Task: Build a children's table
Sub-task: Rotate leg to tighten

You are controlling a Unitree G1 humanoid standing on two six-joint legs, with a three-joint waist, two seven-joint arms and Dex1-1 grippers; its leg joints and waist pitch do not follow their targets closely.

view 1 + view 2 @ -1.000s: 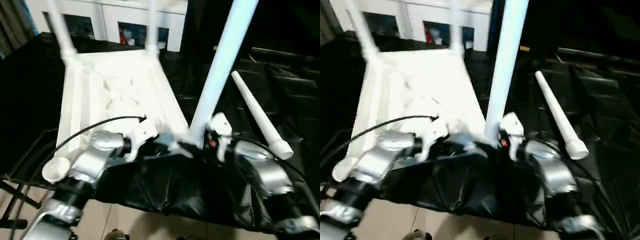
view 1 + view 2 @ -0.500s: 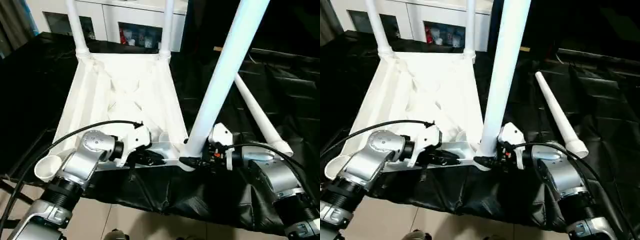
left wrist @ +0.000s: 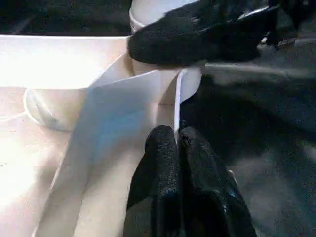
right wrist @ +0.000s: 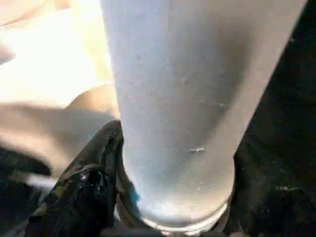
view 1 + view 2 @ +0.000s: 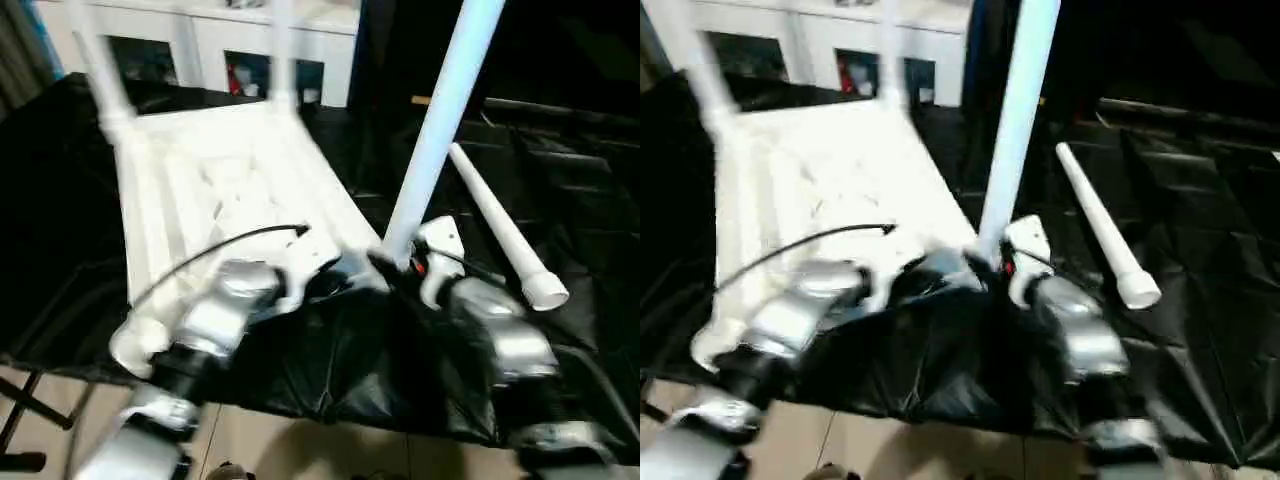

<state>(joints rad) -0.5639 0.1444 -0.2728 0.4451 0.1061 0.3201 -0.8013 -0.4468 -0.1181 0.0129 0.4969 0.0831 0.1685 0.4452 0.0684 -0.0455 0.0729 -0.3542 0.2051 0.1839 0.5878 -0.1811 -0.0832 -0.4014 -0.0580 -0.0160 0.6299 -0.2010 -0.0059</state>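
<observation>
The children's table lies upside down: its white ribbed top (image 5: 230, 190) rests on the black sheet with two legs (image 5: 100, 60) (image 5: 282, 50) standing in the far corners. A third leg (image 5: 440, 110) stands in the near right corner socket. My right gripper (image 5: 395, 265) is closed around its base, one finger (image 4: 89, 182) pressed against the tube. My left gripper (image 3: 177, 143) is shut on the top's thin near rim (image 3: 148, 98), just left of that socket. The near left socket (image 5: 135, 345) holds no leg. A loose leg (image 5: 500, 230) lies on the sheet to the right.
A black sheet (image 5: 580, 180) covers the work surface and hangs over its front edge. Tiled floor (image 5: 300, 440) shows below it. A white cabinet (image 5: 200, 40) stands behind the table top. A black stand foot (image 5: 20, 425) is at the lower left.
The head camera has swung, so the whole picture shifted. My right gripper's jaws have narrowed onto the near leg's base. My left gripper keeps its hold on the rim.
</observation>
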